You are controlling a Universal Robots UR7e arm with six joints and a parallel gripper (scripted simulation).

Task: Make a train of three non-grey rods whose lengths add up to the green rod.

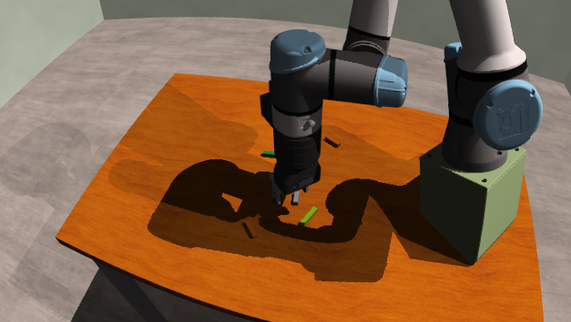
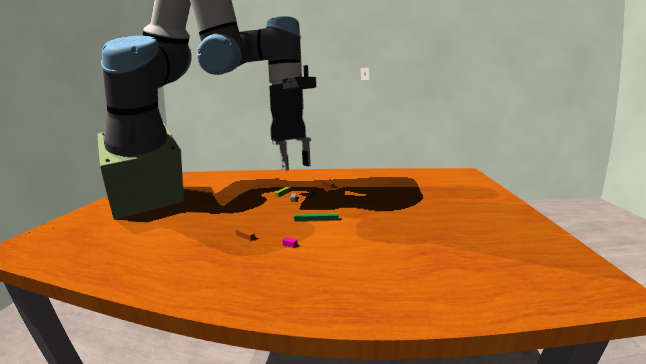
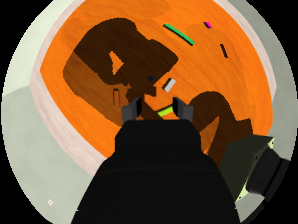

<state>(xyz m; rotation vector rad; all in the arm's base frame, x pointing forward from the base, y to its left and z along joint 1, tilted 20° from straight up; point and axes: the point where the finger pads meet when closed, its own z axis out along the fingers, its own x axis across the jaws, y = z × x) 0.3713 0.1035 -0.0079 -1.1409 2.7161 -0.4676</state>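
My gripper [image 1: 292,196] [image 2: 295,166] [image 3: 157,103] is open and empty, above the table. The green rod [image 1: 268,154] [image 2: 316,217] [image 3: 179,34] lies flat, partly hidden by the arm in the top view. The magenta rod [image 2: 290,242] [image 3: 208,24] lies beyond it in the wrist view, hidden in the top view. The lime rod [image 1: 308,216] [image 2: 282,191] [image 3: 165,111] lies near the grey rod [image 1: 295,198] [image 2: 294,197] [image 3: 169,84]. A small dark blue rod [image 2: 312,195] [image 3: 150,78] lies in the arm's shadow. All these rods lie apart.
One orange-brown rod [image 1: 249,229] [image 2: 328,185] [image 3: 116,97] lies in shadow; another [image 1: 331,141] [image 2: 245,234] [image 3: 224,50] lies near the magenta rod. The robot's green base block [image 1: 470,208] [image 2: 142,187] stands on the table [image 1: 464,292] [image 2: 400,295], on the lime rod's side.
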